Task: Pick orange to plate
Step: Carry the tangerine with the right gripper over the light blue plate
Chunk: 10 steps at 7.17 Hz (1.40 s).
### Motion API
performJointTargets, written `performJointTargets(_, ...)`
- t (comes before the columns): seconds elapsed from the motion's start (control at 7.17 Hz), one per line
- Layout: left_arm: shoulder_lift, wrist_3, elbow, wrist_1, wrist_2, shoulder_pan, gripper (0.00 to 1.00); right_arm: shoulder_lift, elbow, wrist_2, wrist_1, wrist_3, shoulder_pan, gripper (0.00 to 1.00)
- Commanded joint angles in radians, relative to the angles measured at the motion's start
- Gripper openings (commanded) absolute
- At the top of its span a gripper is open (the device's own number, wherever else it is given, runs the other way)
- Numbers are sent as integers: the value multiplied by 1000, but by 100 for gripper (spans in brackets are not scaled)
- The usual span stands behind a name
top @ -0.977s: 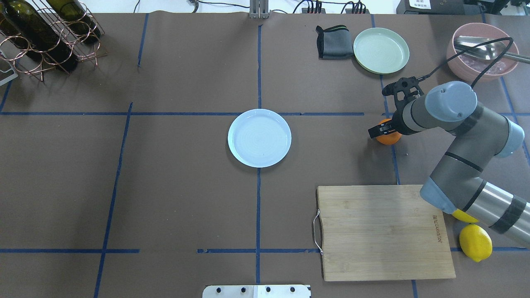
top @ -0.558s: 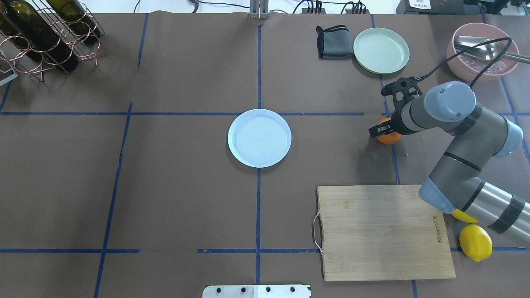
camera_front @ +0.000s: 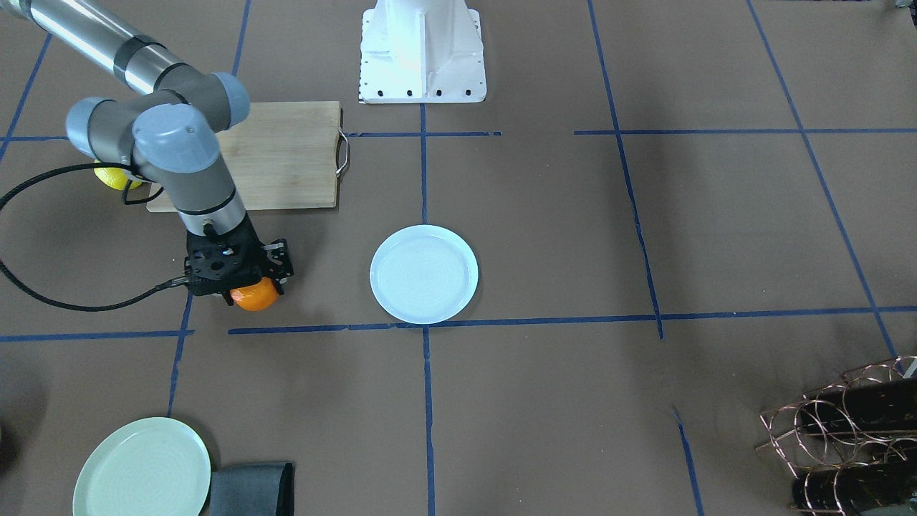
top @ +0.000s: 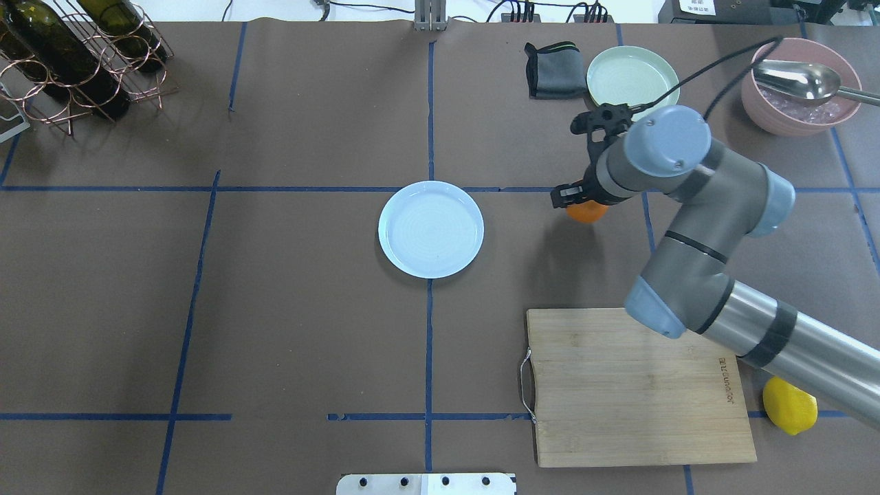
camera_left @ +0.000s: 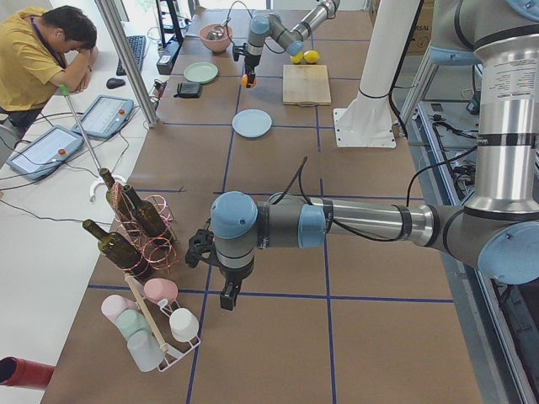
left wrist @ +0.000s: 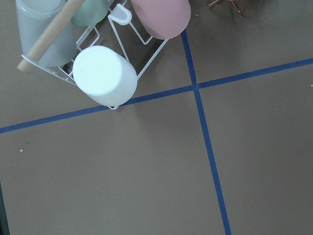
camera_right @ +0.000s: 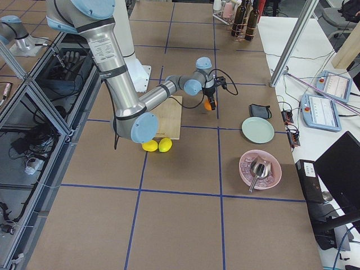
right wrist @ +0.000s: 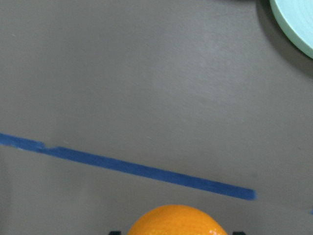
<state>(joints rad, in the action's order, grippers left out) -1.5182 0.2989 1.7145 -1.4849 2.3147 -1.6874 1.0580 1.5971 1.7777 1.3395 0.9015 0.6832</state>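
Jaws first: the right gripper (top: pixel 583 205) is pinching the orange (top: pixel 586 212). On my right wrist feed the fruit fills the bottom edge with a dark sliver of finger on either side of it.

The orange looks to be hanging clear of the table. From overhead, a soft shadow lies on the brown paper toward the cutting board (top: pixel 632 385), apart from the fruit. It's on the robot's right of the pale blue plate (top: pixel 430 229) and well apart from it, just on the near side of the blue tape line (top: pixel 522 189). The mint-green plate (top: pixel 622 75) is farther back, beyond the wrist. From the front camera the orange (camera_front: pixel 256 294) pokes out under the black gripper body, and the plate (camera_front: pixel 423 274) has nothing on it. One lemon (top: pixel 790 407) peeks out beside the forearm at the board's corner.

The left gripper (camera_left: pixel 226 296) only shows in the side view, pointing down near the bottle rack (camera_left: pixel 139 227) — I can't tell whether its jaws are spread or together. Its wrist feed just gives me table, tape and several cups on a wire rack (left wrist: pixel 142 44) with a wooden stick.
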Motion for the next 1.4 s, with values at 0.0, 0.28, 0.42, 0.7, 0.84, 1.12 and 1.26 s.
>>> performJointTargets(0.0,0,0,14,0,0,0,100,-246,-105,-93,135,164,-92,24)
performJointTargets(0.28,0,0,14,0,0,0,100,-450,-340,-164,135,287,-160,27)
performJointTargets(0.42,0,0,13,0,0,0,100,-452,-357,-205,135,290,-195,29)
performJointTargets(0.7,0,0,13,0,0,0,100,-440,-359,-218,135,292,-211,36)
performJointTargets(0.84,0,0,13,0,0,0,100,-437,-359,-218,135,292,-217,42)
performJointTargets(1.12,0,0,13,0,0,0,100,-432,-359,-222,135,290,-217,100)
performJointTargets(1.26,0,0,13,0,0,0,100,-434,-359,-224,132,290,-217,100)
